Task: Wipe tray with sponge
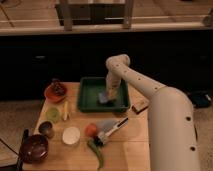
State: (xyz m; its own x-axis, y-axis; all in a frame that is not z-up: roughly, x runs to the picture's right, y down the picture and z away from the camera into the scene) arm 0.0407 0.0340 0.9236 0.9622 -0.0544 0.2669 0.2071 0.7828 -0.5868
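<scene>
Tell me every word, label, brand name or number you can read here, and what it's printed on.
No text can be read anywhere in this view.
On the robot arm: plain white with a few dark spots, no lettering legible.
On the gripper, down inside the tray at the sponge: no marking legible.
On the table: no label legible.

pincer point(108, 94) in tray point(82, 96) blurred into sponge point(102, 99), arm base point(172, 135) cropped
</scene>
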